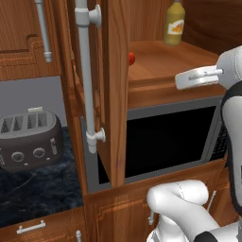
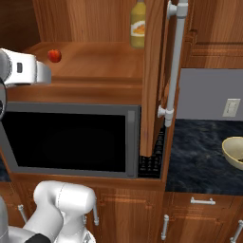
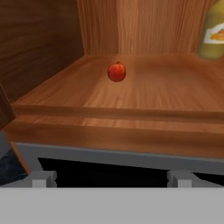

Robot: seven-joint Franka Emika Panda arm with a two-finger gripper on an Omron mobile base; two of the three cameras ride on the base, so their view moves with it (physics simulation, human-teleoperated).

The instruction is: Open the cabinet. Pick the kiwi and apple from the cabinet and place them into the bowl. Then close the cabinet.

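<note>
The cabinet (image 1: 156, 61) stands open over a grey-framed microwave (image 2: 71, 137) with a black door. Both raised-panel doors are swung out towards the viewer, each carrying a long silver bar handle (image 1: 85, 75). The shelf inside is bare reddish-brown wood. To the left of the unit a dark four-slot toaster (image 1: 29, 141) sits on a black marbled counter (image 1: 42, 189); to the right, the same dark counter runs under a grey wall with a pale outlet plate (image 2: 231, 107). Low wooden cabinets with short handles lie beneath.

The white arm reaches up from below, with the hand held level in front of the shelf's front edge, just above the microwave. The gripper (image 3: 111, 178) is spread to its full width and holds nothing; its two fingertips (image 3: 41, 178) face into the cabinet, short of the shelf lip.

The apple (image 3: 117, 71) is small, round and glossy red, resting on the shelf towards the left and well back from the edge. A tall yellow bottle (image 2: 138, 23) stands at the rear right of the shelf, well apart from the apple. The bowl (image 2: 234, 152), cream with a wide rim, sits on the right counter, cut off by the picture edge.
</note>
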